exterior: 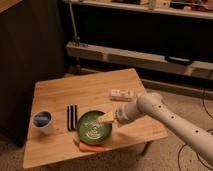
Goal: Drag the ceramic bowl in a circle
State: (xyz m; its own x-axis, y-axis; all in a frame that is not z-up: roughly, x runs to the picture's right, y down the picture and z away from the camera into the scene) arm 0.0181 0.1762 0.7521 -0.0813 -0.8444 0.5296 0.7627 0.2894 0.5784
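Gripper [106, 118] on the white arm [165, 117] reaches in from the right and sits at the right inner edge of the green bowl [91, 128]. Whether it is wide or narrow cannot be told. The bowl rests near the front edge of the wooden bench [85, 90], about midway across. An orange carrot [93, 148] lies just in front of the bowl. Two black sticks [72, 117] lie just left of it, and a white cup [42, 120] with a blue inside stands further left. A white packet [122, 94] lies behind the gripper.
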